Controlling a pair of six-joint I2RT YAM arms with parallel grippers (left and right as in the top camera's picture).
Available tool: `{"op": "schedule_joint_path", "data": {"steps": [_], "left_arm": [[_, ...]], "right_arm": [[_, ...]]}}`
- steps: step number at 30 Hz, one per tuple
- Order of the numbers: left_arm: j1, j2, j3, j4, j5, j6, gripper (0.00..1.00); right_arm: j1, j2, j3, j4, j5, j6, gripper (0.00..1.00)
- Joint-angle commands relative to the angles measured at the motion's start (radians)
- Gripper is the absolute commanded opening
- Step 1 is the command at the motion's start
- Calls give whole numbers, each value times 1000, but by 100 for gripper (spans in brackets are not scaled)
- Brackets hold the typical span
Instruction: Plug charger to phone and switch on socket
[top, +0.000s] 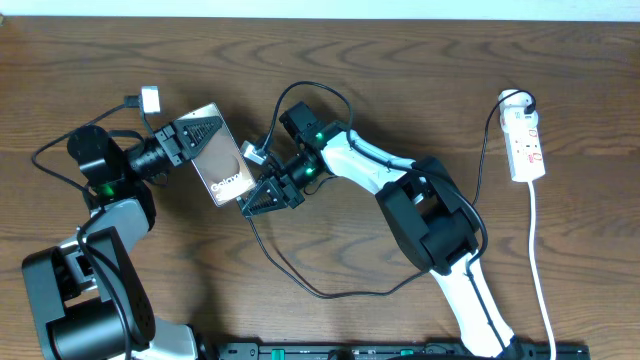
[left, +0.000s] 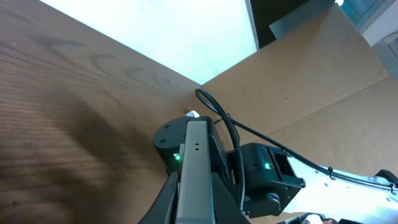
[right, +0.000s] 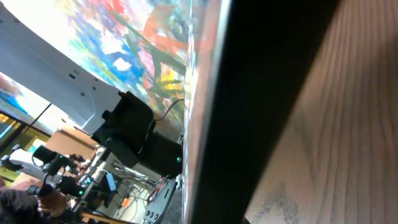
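Bench (top: 400, 60): dark wood-grain surface, with a pale strip along its far edge. The phone (top: 222, 165) is left of centre, tilted, lettering up. The left gripper (top: 200, 135) is clamped on the phone's far-left end. The right gripper (top: 255, 200) is closed at the phone's near-right corner; whether it holds anything cannot be told. The charger (top: 330, 296) loops toward the near edge. The socket (top: 526, 145) sits by the right edge. Brown board panels (left: 323, 81) stand beyond the bench.

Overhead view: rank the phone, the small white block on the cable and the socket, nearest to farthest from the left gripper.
1. phone: gripped in the left gripper itself.
2. small white block: just behind the gripper, toward the table's far edge.
3. socket: far right side.
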Motion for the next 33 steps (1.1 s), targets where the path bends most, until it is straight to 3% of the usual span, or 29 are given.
{"op": "schedule_joint_path", "data": {"steps": [1,33], "left_arm": [[-63,-9,-15,-6,97,29,7],[-63,-9,-15,-6,96,37,7]], "right_arm": [[23,-10,30,23,-62,27,1],[38,-55,30,23,-63,41,1]]}}
